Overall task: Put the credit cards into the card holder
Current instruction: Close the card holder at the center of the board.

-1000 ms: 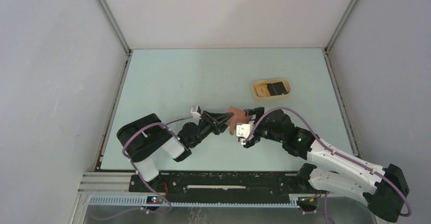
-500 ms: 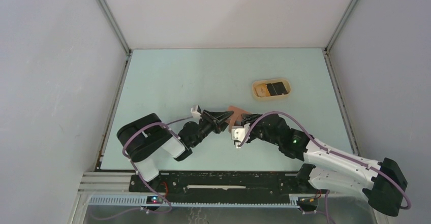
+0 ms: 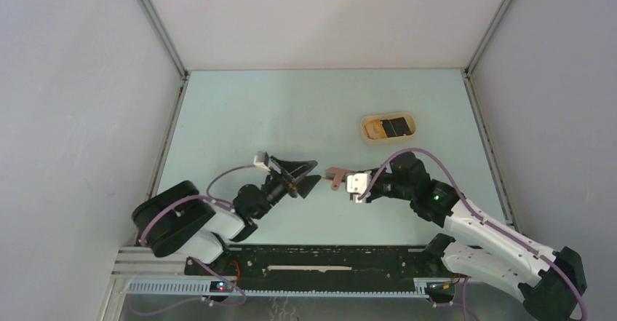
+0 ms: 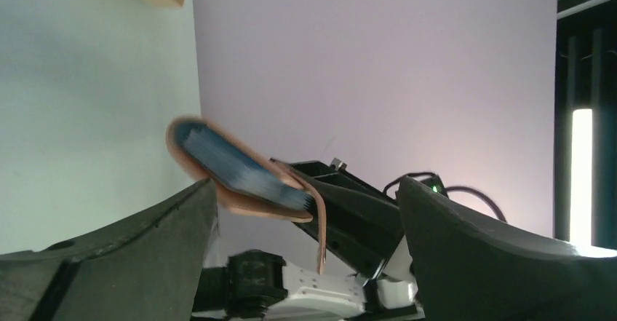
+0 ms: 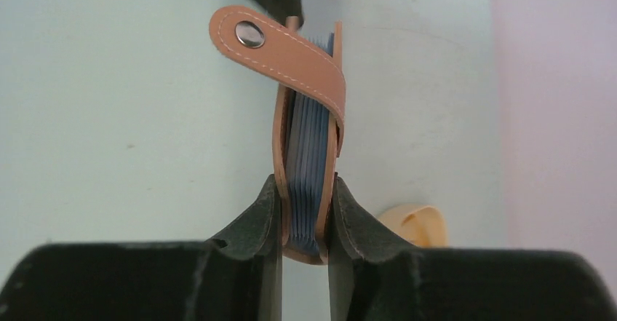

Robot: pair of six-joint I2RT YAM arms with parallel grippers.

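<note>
Left gripper (image 3: pixel 314 171) splayed wide, seemingly just short of right gripper (image 3: pixel 343 178), clamped on reddish-brown leather card holder (image 5: pixel 298 53).

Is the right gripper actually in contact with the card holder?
Touching. In the right wrist view the right gripper clamps the card holder, one finger pressed flat on each side, with no gap.

Black-and-white arms (image 3: pixel 495 237) draped with lilac cables (image 3: pixel 396 154), green light lit.
</note>
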